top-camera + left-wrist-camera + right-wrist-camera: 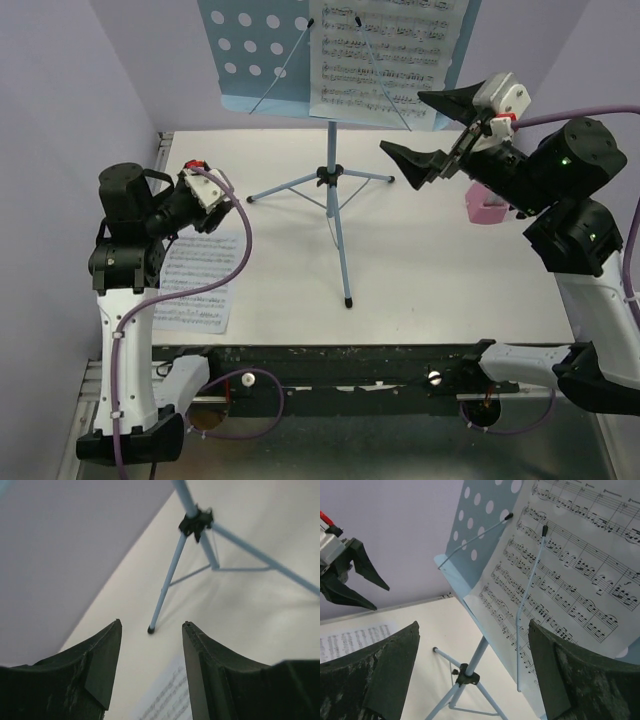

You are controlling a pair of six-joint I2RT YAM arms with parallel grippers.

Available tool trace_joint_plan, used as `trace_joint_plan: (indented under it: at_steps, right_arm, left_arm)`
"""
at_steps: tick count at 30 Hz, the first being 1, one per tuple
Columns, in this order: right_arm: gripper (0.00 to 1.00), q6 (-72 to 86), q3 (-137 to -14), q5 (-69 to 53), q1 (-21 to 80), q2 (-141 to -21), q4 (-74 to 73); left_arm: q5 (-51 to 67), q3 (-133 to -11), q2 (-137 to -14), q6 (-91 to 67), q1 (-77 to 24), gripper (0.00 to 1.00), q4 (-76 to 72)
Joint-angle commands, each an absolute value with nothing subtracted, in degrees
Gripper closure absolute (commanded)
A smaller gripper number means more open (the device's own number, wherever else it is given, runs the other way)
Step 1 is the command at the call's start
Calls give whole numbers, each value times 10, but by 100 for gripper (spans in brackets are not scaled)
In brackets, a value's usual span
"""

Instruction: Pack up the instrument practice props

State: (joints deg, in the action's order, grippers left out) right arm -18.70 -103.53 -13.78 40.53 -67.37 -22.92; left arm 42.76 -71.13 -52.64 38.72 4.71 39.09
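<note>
The light-blue music stand (pixel 333 180) stands at the table's middle back on thin tripod legs. Its hole-punched desk (pixel 255 50) carries a sheet-music page (pixel 385 55) under one of two wire holders. In the right wrist view the desk (pixel 480 545) and page (pixel 570 565) fill the upper right. Another sheet-music page (pixel 195 280) lies flat at the left, under the left arm. The pink metronome (pixel 487 208) sits at the right, partly hidden behind the right arm. My right gripper (pixel 428 128) is open and empty, raised just right of the stand's desk. My left gripper (pixel 151 625) is open and empty above the flat page (pixel 170 695).
Lilac walls (pixel 60 100) close in the left, back and right of the white table (pixel 420 270). A black rail (pixel 340 365) runs along the near edge between the arm bases. The stand's legs (pixel 165 590) spread across the table's middle.
</note>
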Motion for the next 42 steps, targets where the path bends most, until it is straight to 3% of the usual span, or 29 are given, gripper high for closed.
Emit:
trace_joint_plan:
  at_steps: [1, 9, 19, 35, 42]
  right_arm:
    - [5, -148, -1078, -180, 401, -690, -276]
    - [8, -153, -1041, -187, 395, -712, -203]
    - [11, -149, -1049, -174, 388, -738, -142]
    - [12, -134, -1056, -169, 379, -790, -94]
    - [18, -127, -1045, -187, 374, -794, -69]
  left_arm:
    - [594, -808, -544, 315, 8, 39, 390]
    - [580, -1013, -643, 213, -76, 39, 246]
    - [518, -1130, -737, 43, -105, 32, 30]
    - [392, -1328, -914, 37, -172, 32, -64]
    - [347, -1406, -961, 68, -194, 28, -65]
